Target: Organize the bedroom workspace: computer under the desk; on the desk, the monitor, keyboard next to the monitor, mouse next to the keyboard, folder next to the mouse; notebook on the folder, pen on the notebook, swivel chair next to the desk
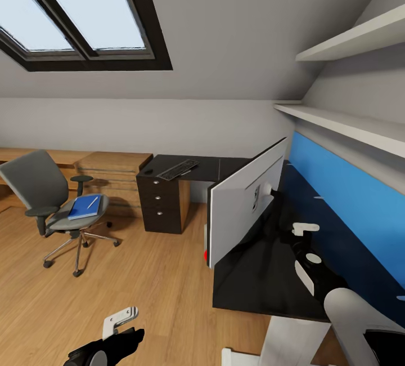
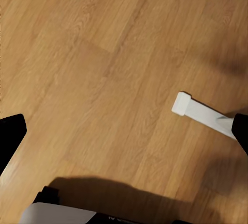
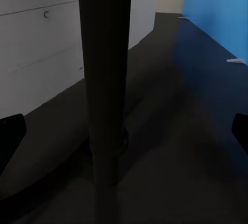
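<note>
you've got the black desk (image 1: 264, 281) w/ the monitor (image 1: 247, 202) standing on it, white back toward you. keyboard (image 1: 178, 169) and mouse (image 1: 148, 172) lie on the desk's far wing beyond the monitor. wood floor (image 1: 140, 293) carries the swivel chair (image 1: 53, 208), well apart from the monitor.

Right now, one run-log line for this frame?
monitor: on desk | right gripper: open short of stand | folder: on swivel chair | keyboard: far desk wing | left gripper: open over floor

Soft daylight falls from the dark-framed slanted skylight (image 1: 84, 11) over me; my glossy black table (image 1: 270, 276) stays dim, and shadows pool on the wooden floor (image 2: 103, 79).
</note>
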Robot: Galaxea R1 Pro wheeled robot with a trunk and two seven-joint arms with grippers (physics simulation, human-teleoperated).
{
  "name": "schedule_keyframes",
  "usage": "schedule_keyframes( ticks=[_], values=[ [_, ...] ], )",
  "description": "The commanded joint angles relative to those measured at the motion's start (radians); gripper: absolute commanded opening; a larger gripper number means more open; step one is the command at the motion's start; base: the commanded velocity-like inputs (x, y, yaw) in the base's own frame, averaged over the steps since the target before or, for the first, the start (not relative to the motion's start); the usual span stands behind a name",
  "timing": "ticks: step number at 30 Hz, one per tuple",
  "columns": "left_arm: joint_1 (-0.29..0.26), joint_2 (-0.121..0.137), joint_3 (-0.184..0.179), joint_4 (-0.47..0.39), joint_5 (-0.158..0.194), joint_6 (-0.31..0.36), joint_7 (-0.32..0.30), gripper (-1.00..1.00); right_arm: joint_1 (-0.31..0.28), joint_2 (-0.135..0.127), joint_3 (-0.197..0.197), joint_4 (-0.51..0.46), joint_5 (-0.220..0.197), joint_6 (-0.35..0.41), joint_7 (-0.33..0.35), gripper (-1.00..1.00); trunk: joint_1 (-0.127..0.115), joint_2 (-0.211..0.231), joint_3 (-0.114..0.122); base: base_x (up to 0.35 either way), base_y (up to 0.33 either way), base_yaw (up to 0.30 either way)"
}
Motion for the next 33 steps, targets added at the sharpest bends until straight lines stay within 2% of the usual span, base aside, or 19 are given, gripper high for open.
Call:
schedule_keyframes(
  ticks=[1,33],
  values=[
    [0.0,-0.001,0.001,-0.001,0.01,0.002,0.008,1.0,-0.001,-0.001,0.001,0.001,-0.006,-0.003,0.0,1.0,0.0,-0.001,-0.001,0.099,0.0,0.0],
    [0.0,-0.001,0.001,0.004,0.012,0.002,0.007,1.0,0.0,-0.004,0.0,0.0,-0.006,-0.003,-0.002,1.0,0.0,-0.001,-0.001,0.079,0.0,0.0]
  ],
)
